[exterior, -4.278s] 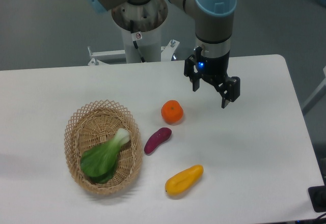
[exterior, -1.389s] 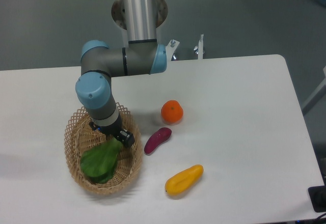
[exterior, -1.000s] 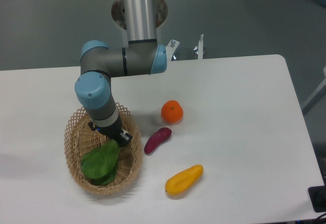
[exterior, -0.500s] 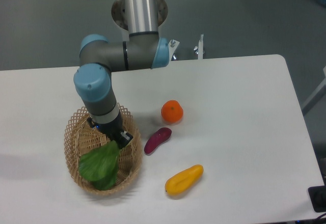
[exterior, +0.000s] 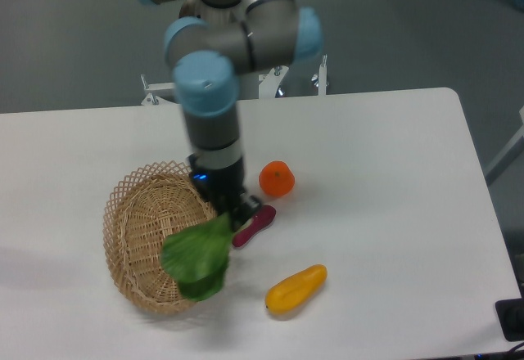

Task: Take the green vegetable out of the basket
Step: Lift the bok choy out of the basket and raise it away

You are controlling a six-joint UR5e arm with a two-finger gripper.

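Hanging from claw (exterior: 236, 214): green vegetable (exterior: 198, 257)

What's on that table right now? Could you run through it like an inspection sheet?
Surface: white table, no spills seen.
Job's things: green vegetable hanging from the gripper, leaves over the near right rim of the basket; nothing else seen in the basket.
Clutter: orange, purple sweet potato, yellow fruit, all on the table right of the basket.
Grippers: jaws shut on the vegetable's stalk end.
Cables: a black one at the table's near right corner.
Surroundings: grey floor, metal frame behind the table.
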